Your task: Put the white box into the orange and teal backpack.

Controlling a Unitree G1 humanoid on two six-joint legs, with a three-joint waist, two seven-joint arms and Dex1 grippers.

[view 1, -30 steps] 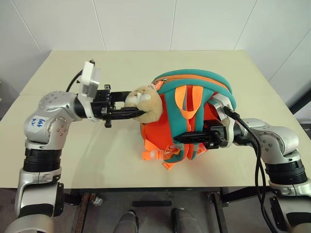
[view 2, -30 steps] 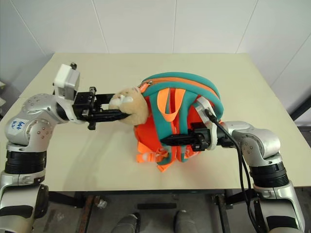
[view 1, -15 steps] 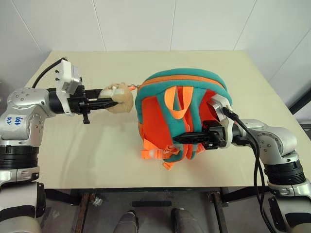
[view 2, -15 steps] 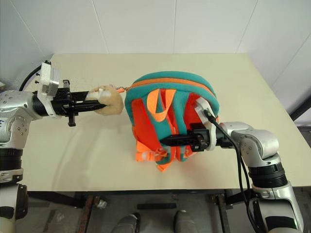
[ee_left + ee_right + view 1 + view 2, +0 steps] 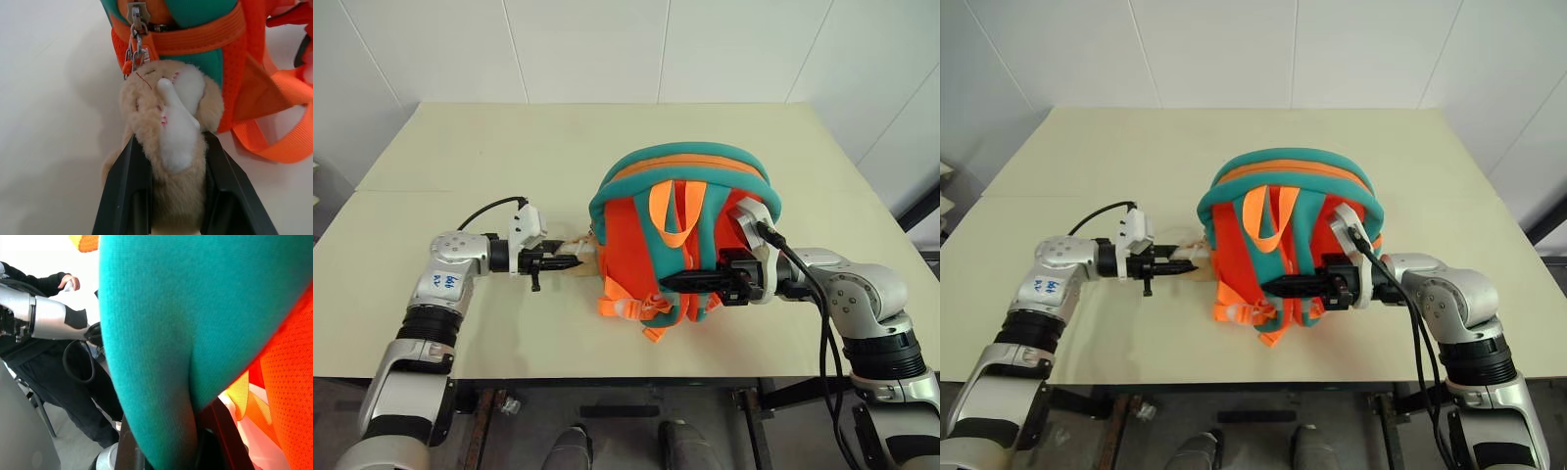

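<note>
Standing upright mid-table [image 5: 440, 137], orange and teal backpack [image 5: 680, 211] has left gripper [image 5: 570, 262] at its 9 o'clock and right gripper [image 5: 674, 279] at 4. Left wrist view: fingers [image 5: 124, 196] pinch the plush animal head [image 5: 171, 122]. Right wrist view: fingers squeeze a teal strap [image 5: 161, 333]; person's hand [image 5: 68, 281] at 10. White box: can't tell where.

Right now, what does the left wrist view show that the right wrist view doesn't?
Left wrist view: the left gripper shut on the tan plush head, hanging from the zipper pull.
Right wrist view: the right gripper pinching a teal strap, and a person's hand behind.
Both: the orange and teal backpack.
</note>
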